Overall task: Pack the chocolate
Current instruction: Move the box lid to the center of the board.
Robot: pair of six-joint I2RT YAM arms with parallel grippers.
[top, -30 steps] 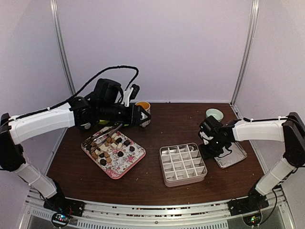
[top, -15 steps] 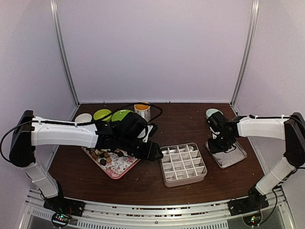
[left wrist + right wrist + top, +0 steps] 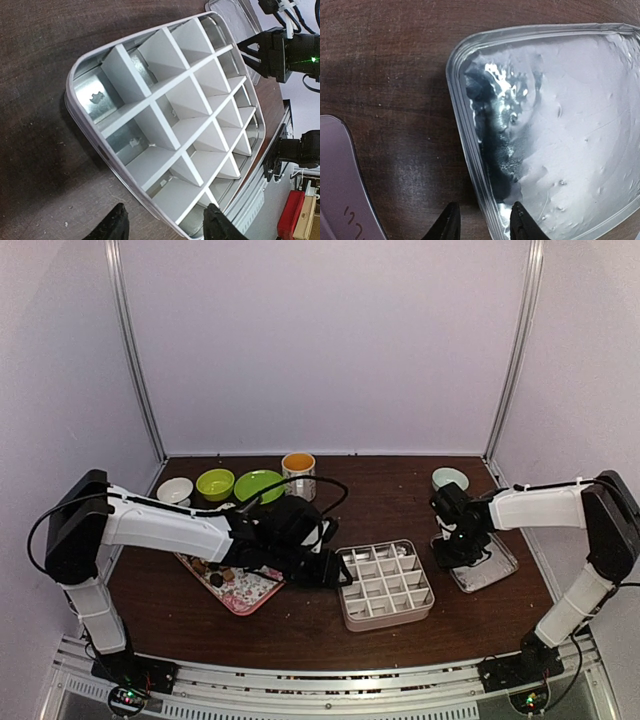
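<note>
Straddling the clear lid point(image 3: 570, 100) rim, right tool point(image 3: 482, 220), slightly parted

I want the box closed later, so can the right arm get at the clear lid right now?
Probably yes: the right tool hangs open over the clear lid, one fingertip on either side of its rim, and nothing else lies on that edge.

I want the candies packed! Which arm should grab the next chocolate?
Left. The left end effector, open, sits between the tray of chocolate and the divided box; the right end effector is over the clear lid.
</note>
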